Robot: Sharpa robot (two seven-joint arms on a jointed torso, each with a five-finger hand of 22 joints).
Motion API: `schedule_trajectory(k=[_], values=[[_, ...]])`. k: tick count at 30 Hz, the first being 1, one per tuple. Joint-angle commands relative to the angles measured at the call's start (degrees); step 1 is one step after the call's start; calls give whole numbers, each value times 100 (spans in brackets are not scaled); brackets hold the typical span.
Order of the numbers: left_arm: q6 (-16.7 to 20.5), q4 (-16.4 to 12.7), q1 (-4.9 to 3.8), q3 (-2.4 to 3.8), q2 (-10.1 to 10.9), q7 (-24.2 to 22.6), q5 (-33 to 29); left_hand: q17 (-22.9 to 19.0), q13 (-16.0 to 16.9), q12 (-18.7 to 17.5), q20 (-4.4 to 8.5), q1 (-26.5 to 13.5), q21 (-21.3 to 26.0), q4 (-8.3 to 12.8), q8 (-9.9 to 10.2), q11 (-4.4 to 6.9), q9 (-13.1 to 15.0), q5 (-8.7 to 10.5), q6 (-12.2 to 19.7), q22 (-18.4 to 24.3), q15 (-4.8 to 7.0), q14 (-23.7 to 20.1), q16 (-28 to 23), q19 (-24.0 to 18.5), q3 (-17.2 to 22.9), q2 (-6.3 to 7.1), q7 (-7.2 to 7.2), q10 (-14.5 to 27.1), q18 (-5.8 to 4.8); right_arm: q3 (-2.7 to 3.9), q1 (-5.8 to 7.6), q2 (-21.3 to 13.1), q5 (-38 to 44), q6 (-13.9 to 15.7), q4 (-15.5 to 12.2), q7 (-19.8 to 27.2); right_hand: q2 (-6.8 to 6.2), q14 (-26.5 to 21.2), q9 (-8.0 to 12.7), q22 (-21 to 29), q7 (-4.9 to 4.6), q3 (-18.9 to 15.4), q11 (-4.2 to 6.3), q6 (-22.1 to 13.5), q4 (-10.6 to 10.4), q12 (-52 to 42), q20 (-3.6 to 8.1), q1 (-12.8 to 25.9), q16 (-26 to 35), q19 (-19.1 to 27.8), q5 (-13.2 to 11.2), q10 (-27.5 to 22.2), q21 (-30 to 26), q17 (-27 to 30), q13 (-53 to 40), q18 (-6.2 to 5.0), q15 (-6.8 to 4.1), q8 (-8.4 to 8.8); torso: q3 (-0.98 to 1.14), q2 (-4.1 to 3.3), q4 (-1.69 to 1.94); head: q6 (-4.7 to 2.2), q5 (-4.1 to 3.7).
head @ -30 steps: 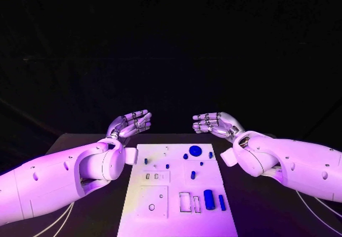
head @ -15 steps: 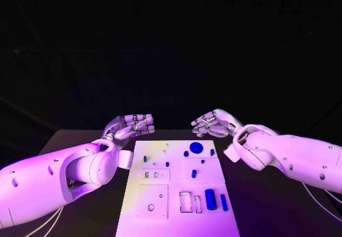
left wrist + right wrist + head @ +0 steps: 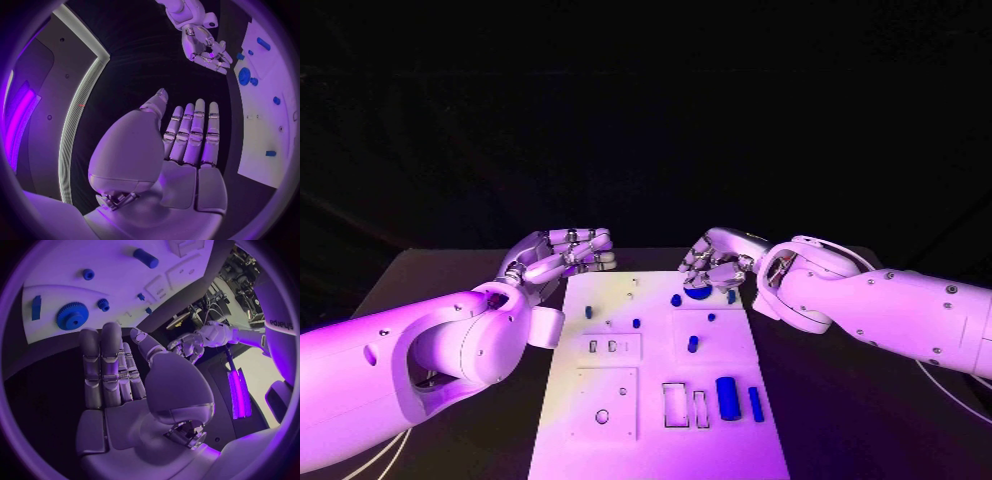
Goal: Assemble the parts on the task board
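We're seeing a matt white plastic-looking task board (image 3: 661,400) on the matt black table (image 3: 444,270). Beside the board, both hands (image 3: 564,252) (image 3: 715,268) look like white plastic with silver metal finger joints. Blue gear (image 3: 72,317) looks matt plastic.

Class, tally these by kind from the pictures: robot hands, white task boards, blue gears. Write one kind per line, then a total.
hands: 2 (left hand, right hand)
white task board: 1
blue gears: 2
Total: 5

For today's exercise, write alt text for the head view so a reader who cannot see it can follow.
The right hand reaches over the far edge of a white rectangular task board, above a round blue gear. The left hand hovers open beside the board's far left corner.
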State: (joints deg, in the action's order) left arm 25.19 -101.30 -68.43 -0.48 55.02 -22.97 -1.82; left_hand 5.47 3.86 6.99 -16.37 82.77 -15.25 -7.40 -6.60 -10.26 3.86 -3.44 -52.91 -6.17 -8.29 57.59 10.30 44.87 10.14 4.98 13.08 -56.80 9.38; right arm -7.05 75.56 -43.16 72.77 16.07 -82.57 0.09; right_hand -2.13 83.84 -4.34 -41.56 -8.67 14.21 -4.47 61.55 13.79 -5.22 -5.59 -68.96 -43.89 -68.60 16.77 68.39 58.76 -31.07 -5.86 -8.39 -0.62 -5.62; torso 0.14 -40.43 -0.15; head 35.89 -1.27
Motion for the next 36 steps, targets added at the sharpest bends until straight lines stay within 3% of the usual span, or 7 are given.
schedule_trajectory(k=[1,5,10,29,36], values=[[-145,-82,-30,16,30,-67,57,9,3,-41,-3,-10,-26,44,-3,0,1,-2,-46,-7,18,41,6,57,2,-55,-12,-56,111,4,16,36,1403,-374,-62,-618,-60,232,-2,-401,16,-28,-12,-54,-61,-25,-4,53,-412,-129,25,-83,293,-412,0,90,33,42,2,-113,5,-4,-24],[-146,-142,-56,26,62,-77,58,10,2,-49,-2,-25,-32,38,2,-1,0,-1,-49,-7,18,44,-1,68,-3,-60,-10,-59,111,5,24,85,1856,-457,-112,-809,-110,220,-7,-1177,18,-40,-22,-86,-129,-61,-21,61,-1310,-382,5,-196,863,-1318,-12,191,51,66,1,-180,22,-12,-53],[-153,-175,-75,31,78,-84,58,10,-2,-71,0,-59,-40,24,16,-9,-4,0,-47,-6,14,46,-18,82,-17,-66,2,-53,110,5,27,140,2163,-523,-139,-912,-127,189,-15,-1677,24,-25,-43,-84,-169,-82,-41,20,-1854,-532,21,-306,1214,-1871,-14,258,64,70,0,-237,43,-17,-60],[-169,-270,-117,45,130,-78,58,8,-9,-120,-1,-99,-41,3,47,-30,-9,-2,-36,3,-3,30,-61,86,-23,-104,26,-27,106,3,13,365,2600,-631,-4,-1228,-108,138,-21,-1999,39,42,-45,-76,-218,-126,-56,-21,-2125,-611,101,-369,1434,-2098,-19,297,66,74,-2,-402,90,-54,-94],[-179,-285,-123,46,145,-70,57,7,-10,-139,-2,-114,-38,-6,61,-36,-11,-2,-29,8,-9,20,-80,81,-24,-120,32,-16,103,2,8,408,2599,-684,26,-1256,-85,135,-25,-2149,39,101,-36,-57,-250,-169,-56,-23,-2255,-662,127,-326,1532,-2225,-25,318,62,70,-1,-449,98,-72,-72]])
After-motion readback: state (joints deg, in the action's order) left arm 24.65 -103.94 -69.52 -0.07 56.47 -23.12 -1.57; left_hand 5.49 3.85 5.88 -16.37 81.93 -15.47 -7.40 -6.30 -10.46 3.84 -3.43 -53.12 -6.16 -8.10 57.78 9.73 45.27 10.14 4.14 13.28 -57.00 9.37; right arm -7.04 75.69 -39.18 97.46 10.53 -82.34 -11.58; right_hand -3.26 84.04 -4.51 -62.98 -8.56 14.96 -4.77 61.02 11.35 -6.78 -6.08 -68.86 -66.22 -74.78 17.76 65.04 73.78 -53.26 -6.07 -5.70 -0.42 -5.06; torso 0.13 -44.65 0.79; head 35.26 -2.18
